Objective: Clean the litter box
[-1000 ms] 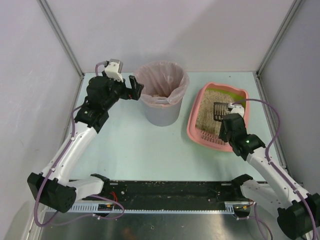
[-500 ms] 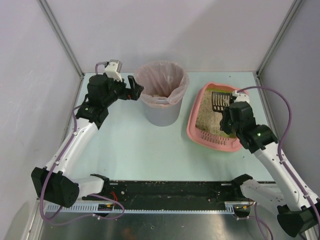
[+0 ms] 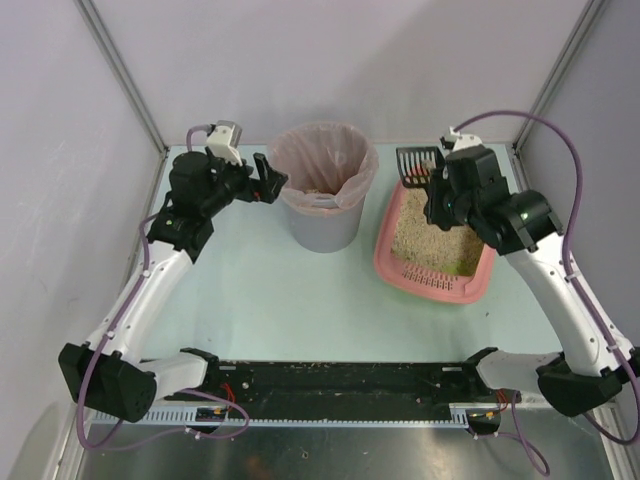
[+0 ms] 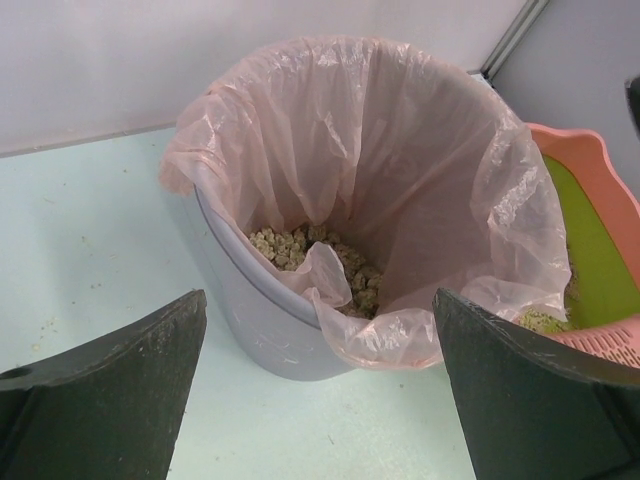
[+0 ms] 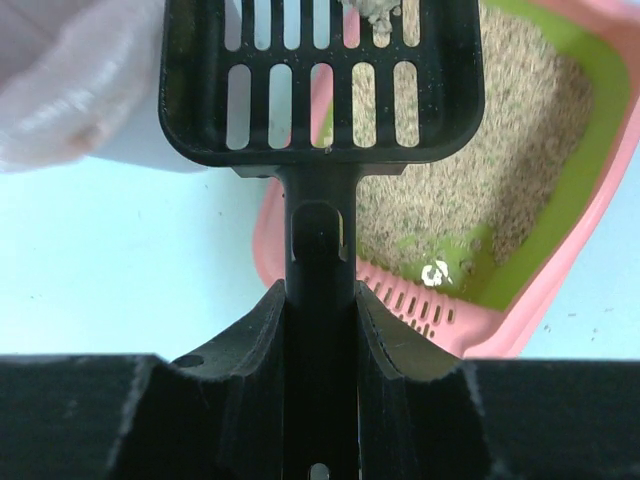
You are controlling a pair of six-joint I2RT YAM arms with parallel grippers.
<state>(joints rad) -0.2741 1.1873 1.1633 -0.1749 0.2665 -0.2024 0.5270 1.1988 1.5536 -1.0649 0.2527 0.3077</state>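
Pink plastic box [image 3: 432, 284] sits on the counter [image 3: 260, 290] at the right, toward the far right corner, with the bin [image 3: 322, 228] just beside it on the left. Granules cover most of its floor, and a green patch shows near the slotted ledge.

Right tool [image 5: 320, 330]: clenched on the handle of the scoop [image 3: 413, 165], which is held above the box's far left corner, short of the bin. A small clump [image 5: 377, 8] lies on the scoop's slots.

Left tool [image 3: 266, 176]: released, jaws wide, facing the bin's left side. It is close to the rim, but no contact is evident.

Risks noted:
- The clump rests on the slots, back from the lip. A steep forward tilt over the gap would likely drop it on the counter, not in the bin.
- The slots may shed loose granules during the crossing.
- The grip is on a narrow handle, so a knock against the bin rim could pivot the scoop or shove the bin.
- The bag [image 4: 300, 90] sags inward at the near side, which narrows the mouth.

Clearances: the gap between box and bin is tight. The enclosure's back wall and right corner post stand close behind the box. The counter toward the arm bases offers open room. The approach to the bin from the right is unobstructed, while the left tool occupies the left side.
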